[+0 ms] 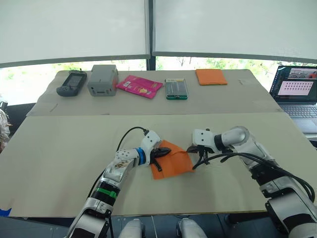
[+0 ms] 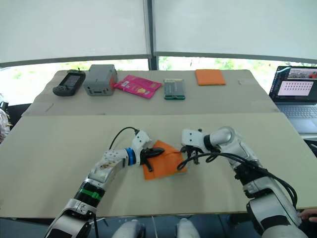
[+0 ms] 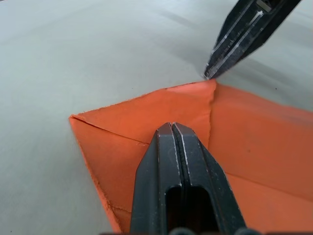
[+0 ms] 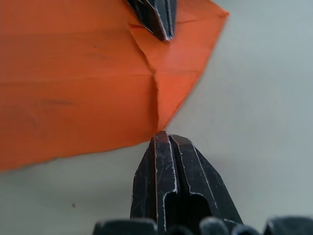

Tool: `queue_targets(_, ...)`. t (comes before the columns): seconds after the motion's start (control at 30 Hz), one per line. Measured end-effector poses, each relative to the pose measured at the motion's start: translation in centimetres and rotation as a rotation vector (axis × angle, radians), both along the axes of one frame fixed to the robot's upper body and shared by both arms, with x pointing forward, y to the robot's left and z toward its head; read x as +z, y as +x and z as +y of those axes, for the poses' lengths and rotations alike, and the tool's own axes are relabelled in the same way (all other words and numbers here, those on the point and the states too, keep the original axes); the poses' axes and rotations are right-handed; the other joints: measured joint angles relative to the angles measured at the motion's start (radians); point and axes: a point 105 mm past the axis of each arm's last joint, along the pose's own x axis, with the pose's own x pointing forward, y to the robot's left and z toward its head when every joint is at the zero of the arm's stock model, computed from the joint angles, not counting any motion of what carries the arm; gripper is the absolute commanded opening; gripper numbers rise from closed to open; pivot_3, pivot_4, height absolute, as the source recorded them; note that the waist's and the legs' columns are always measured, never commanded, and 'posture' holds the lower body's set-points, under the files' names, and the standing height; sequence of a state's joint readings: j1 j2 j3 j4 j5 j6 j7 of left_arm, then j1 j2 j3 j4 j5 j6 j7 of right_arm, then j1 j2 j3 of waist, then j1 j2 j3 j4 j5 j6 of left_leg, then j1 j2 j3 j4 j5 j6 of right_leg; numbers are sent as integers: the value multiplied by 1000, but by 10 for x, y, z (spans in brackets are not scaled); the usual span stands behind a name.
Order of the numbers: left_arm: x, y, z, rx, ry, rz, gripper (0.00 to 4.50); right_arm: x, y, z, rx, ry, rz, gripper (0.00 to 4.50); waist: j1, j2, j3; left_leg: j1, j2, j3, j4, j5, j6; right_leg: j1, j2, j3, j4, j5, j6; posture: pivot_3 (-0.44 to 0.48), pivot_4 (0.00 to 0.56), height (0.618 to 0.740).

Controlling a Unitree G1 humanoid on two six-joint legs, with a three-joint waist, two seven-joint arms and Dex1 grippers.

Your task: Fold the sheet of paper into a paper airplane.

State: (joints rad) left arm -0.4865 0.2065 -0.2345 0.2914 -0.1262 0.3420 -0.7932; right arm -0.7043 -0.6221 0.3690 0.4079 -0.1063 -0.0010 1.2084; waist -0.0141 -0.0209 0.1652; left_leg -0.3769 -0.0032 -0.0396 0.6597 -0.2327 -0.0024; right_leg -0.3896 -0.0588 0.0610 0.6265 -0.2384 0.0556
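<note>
Now my left gripper (image 3: pixel 172 128), fingers pressed together, rests on the sheet of paper (image 1: pixel 173 160); my right gripper (image 4: pixel 165 138), also closed, touches its 3 o'clock edge.

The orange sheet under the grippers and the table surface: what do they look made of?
The sheet of paper looks like thin matte paper: sharp crease lines, a slightly ragged edge and flaps that lie flat. The table looks covered in a matte beige sheet, perhaps paper or board; a seam runs across it, but the material is uncertain.
</note>
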Motion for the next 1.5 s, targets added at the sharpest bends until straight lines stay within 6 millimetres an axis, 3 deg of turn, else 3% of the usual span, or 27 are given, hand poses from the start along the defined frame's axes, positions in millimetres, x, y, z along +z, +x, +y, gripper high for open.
queue_targets(0.33,1,0,0,0,-2,-6,18,1,-7,12,18,178,166,0,0,0,0,-1,0,-7,0,0,0,-1,0,0,0,4,-6,0,150,740)
queue_targets(0.47,1,0,0,-4,-2,-8,18,16,0,1,-82,261,166,0,1,0,0,-2,-1,-7,0,0,0,-2,-1,0,0,4,-7,0,150,740)
queue_targets(0.6,1,-1,-2,-11,-3,-12,18,32,0,-27,-207,236,107,0,4,1,0,-5,-1,-8,0,0,0,-4,-1,-1,0,4,-7,0,150,740)
queue_targets(0.77,2,-1,-1,-12,-3,-15,18,26,-37,-44,-298,208,234,0,2,1,0,-7,-1,-8,0,0,0,-6,-1,-1,0,3,-5,0,150,740)
queue_targets(0.87,2,-1,-3,-25,-2,-13,18,1,-92,-34,-302,190,436,0,10,1,-1,-8,0,-10,0,0,0,-5,0,-3,-1,-2,0,0,150,740)
queue_targets(0.93,1,0,-2,-28,1,-9,18,-16,-108,-19,-349,236,511,0,8,1,-1,-8,0,-9,0,0,0,-5,-1,-1,0,-1,1,0,150,740)
queue_targets(1.27,-1,3,-4,-52,11,-2,18,-22,-96,2,-546,401,421,0,3,-2,-1,-6,0,-9,1,0,0,-3,-1,-1,-2,2,7,0,150,740)
queue_targets(1.5,-1,4,-6,-62,13,-5,18,-21,-85,-1,-636,450,363,0,5,-2,-1,-7,0,-9,1,0,0,-3,-1,-1,-2,2,7,0,150,740)
